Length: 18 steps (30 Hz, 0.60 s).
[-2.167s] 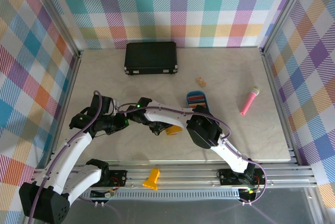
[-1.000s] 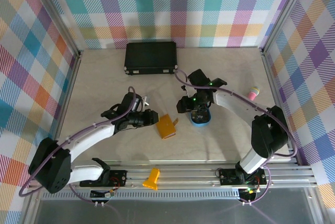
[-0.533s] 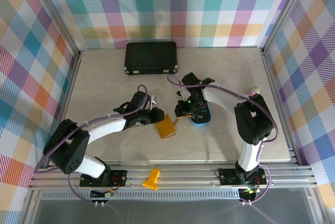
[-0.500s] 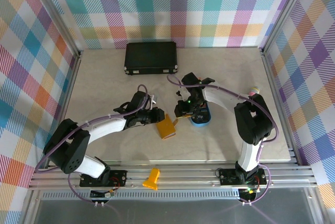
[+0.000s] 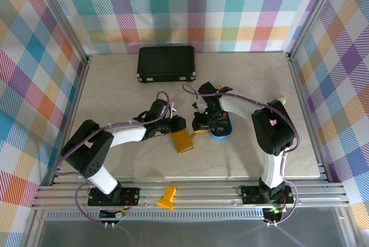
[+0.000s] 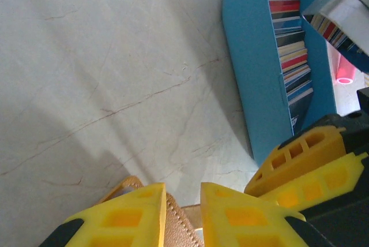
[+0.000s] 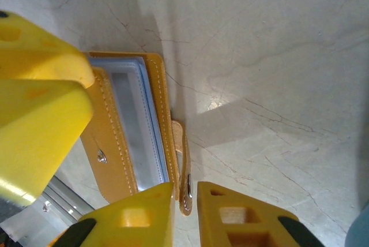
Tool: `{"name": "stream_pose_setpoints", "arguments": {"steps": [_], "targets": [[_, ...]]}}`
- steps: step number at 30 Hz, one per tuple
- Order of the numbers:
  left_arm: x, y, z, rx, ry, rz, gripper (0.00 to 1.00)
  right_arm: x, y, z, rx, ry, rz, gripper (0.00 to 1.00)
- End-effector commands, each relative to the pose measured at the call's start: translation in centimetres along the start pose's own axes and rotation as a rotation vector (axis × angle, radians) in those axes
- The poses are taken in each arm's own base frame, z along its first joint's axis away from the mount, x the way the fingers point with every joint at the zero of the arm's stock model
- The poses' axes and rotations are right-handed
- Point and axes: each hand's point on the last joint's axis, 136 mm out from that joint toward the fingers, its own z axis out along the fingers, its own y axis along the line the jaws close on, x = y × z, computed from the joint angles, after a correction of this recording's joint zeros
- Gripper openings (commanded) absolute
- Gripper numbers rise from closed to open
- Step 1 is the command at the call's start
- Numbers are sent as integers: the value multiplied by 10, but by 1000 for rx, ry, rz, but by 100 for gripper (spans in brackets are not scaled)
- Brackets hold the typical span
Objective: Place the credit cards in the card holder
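Top external view had the card holder (image 5: 183, 141) on the pale surface (image 5: 115, 97), just under the tips of both hands and on their near side. From the right wrist, the card holder (image 7: 130, 137) lay open, its mustard leather framing a light blue inner pocket, and its snap tab (image 7: 183, 166) stuck out from the edge toward the right hand (image 7: 184, 192). That hand's fingers stood close on either side of the tab with only a sliver of room. I could not tell whether they pinched it.

The left hand (image 6: 183, 192) was partly open over the card holder, with a strip of its tan leather (image 6: 180, 227) showing between the two yellow fingers. Seen from above, the left hand (image 5: 177, 127) and the right hand (image 5: 199, 127) met nearly tip to tip over the holder's far edge.

The credit cards (image 6: 291, 45) stood on edge in a row inside a blue oval tray (image 6: 253, 68), red, white, blue and dark, just beyond the left hand and to its right. From above, the tray (image 5: 222, 133) sat right beside the right hand, on the side away from the left hand.

A black case (image 5: 166, 64) lay shut well beyond both hands, near the back wall.
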Motion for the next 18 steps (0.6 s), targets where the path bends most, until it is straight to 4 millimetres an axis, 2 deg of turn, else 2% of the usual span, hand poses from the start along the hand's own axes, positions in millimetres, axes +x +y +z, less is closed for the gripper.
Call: {"name": "stream_pose_setpoints", "arguments": {"steps": [1, 11, 14, 18], "targets": [[-9, -19, 5, 63, -16, 21, 23, 1, 10, -4, -37, 2, -2, 14], [-1, -18, 13, 75, 14, 19, 23, 14, 11, 2, -85, 9, 36, 8], [0, -20, 14, 81, 16, 21, 23, 19, 11, 1, -90, 8, 53, 3], [-5, -29, 8, 97, -1, 26, 23, 24, 10, -2, -83, -7, 72, 0]]}}
